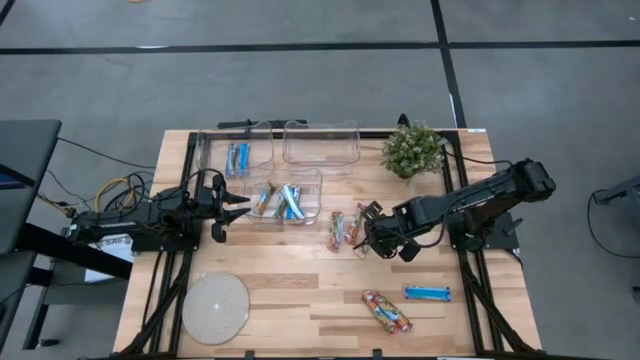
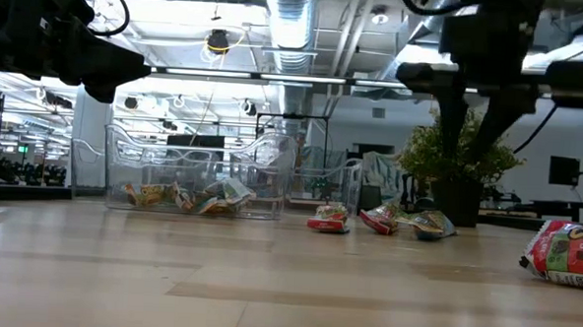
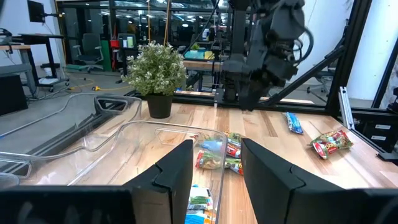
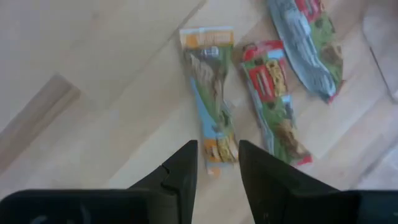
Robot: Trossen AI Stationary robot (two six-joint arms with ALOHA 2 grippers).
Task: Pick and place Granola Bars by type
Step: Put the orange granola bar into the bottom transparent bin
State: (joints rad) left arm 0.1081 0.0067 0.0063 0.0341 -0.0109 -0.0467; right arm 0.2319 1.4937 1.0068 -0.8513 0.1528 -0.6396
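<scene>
Right gripper [image 1: 368,232] hangs over the loose cluster of multicoloured bars [image 1: 345,229] mid-surface, jaws part-open and empty, pointing down at the bars. In the right wrist view the orange-topped bar [image 4: 208,102] runs into the gap between the jaws, with a red-edged bar [image 4: 273,102] just beside it and a third, silvery-backed one [image 4: 308,43] next to that. My read: the pick is lining up on the orange-topped one. To do it well, straddle that bar across its narrow width, come straight down, and keep the far jaw out of the red-edged neighbour, since they lie close and a wide jaw would catch both. Wrappers look thin and crinkly, so close gently; expect slip on foil. Left gripper [image 1: 232,207] waits at the edge of the front clear bin [image 1: 313,210], jaws open, nothing held. That bin already holds mixed bars [image 1: 280,202]; the back-left bin [image 1: 205,150] holds blue ones [image 1: 238,157]; the back-right bin [image 1: 320,152] looks bare. Still loose near the front: one bright blue bar [image 1: 427,292] and one multicoloured bar [image 1: 386,311], well apart from the cluster.
</scene>
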